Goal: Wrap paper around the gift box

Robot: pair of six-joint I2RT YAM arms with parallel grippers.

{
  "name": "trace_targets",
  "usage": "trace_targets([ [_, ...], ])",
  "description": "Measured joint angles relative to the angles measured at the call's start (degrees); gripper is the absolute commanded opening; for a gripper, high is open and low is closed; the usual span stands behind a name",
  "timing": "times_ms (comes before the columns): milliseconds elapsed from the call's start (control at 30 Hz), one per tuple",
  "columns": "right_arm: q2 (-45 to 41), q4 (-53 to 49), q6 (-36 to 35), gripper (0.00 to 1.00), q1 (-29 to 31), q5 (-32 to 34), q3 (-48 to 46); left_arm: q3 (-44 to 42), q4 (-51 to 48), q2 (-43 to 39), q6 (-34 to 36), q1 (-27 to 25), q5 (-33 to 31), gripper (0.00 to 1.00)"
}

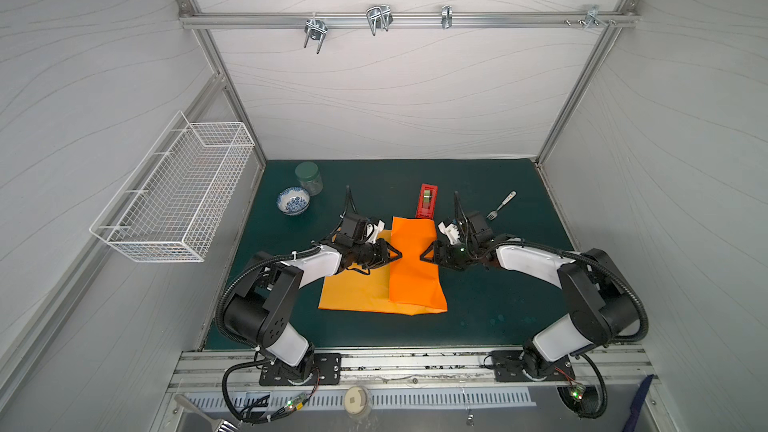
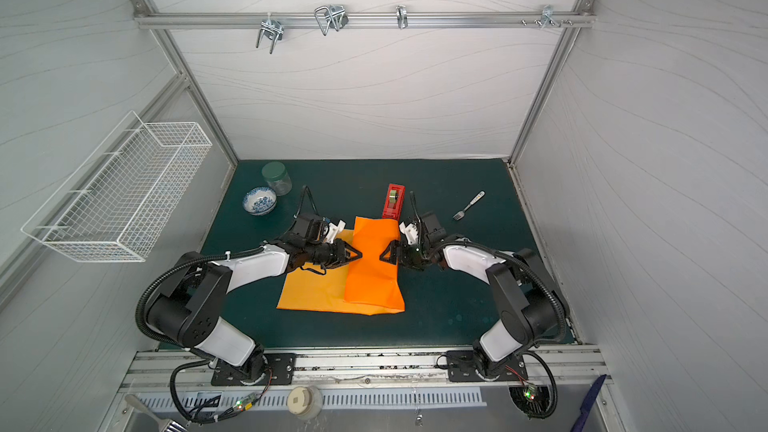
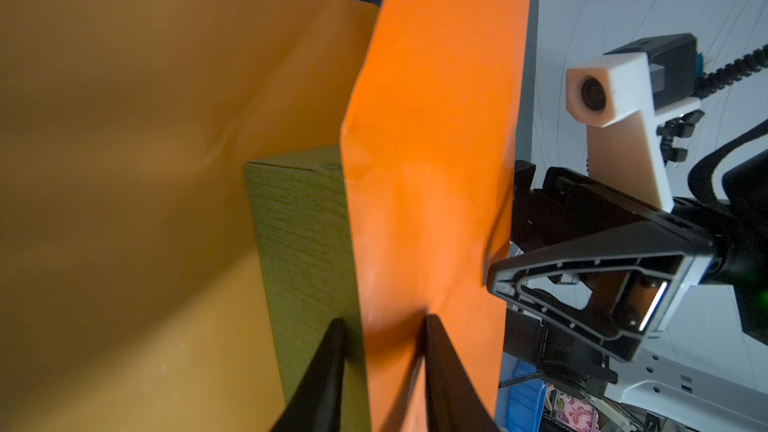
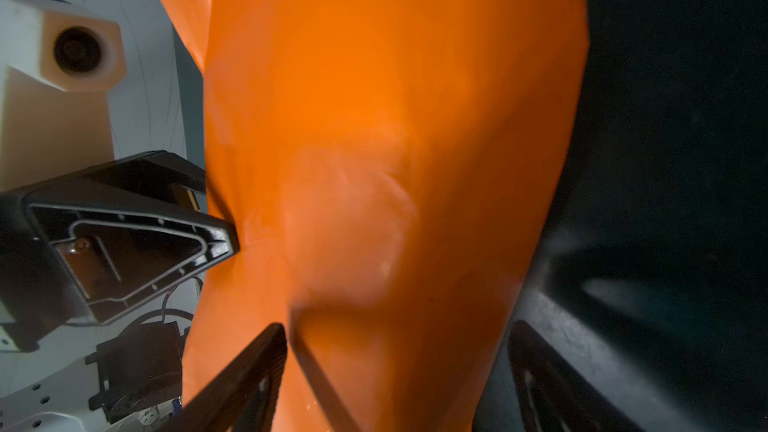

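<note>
**Gift box (image 3: pixel 299 243): position relative to both claws**

1. Location. I see the gift box in the left wrist view only, as an olive, finely ribbed face. It rests on the paper (image 1: pixel 353 288) near the middle of the bench (image 1: pixel 498 284). In both top views a brighter flap (image 1: pixel 415 272) of the same sheet, folded over from the right, hides the box. The duller flat part of the sheet extends toward the bench's left edge.

2. Left claw (image 1: pixel 400 254). It points in from the bench's left side with its tips at the flap's free edge. In the left wrist view its jaws stand a narrow way apart. One finger (image 3: pixel 324 376) lies in front of the ribbed face and the other in front of the flap. The flap's edge and a strip of the box show in the gap. I see no grip on either. The box sits directly ahead of these tips.

3. Right claw (image 1: pixel 422 258). It faces the left claw from the right side, with the flap and the covered box between the two. Its jaws stand wide apart. One finger (image 4: pixel 253 371) meets the paper beside a dent. The other lies over bare bench just beside the fold. It has hold of nothing that I can see.

4. Surroundings. A red tape dispenser (image 1: pixel 428 201) stands just beyond the paper's far edge.
</note>
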Motion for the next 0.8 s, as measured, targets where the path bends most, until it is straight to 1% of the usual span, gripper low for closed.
trace_targets([
  [167, -0.22, -1.88, -0.81, 0.89, -1.49, -0.26, 0.76, -1.68, 2.91, -0.31, -1.25, -0.22, -0.37, 0.23],
  [300, -0.74, -3.74, -1.38, 0.88, -2.56, -0.33, 2.01, -2.84, 5.73, -0.28, -2.45, -0.94, -0.66, 0.22],
  [533, 0.35, -5.51, -2.08, 0.83, -2.78, -1.01, 6.19, -4.24, 8.17, -0.83, -3.78, -1.18, -1.46, 0.21],
  [667, 2.75, -6.01, -2.91, 0.78, -2.78, -1.27, 7.56, -4.96, 9.25, -1.18, -4.26, -1.29, -1.95, 0.22],
  [800, 5.51, -6.78, -3.87, 0.75, -2.78, -1.20, 8.24, -5.38, 9.90, -1.40, -4.79, -1.44, -2.36, 0.22],
])
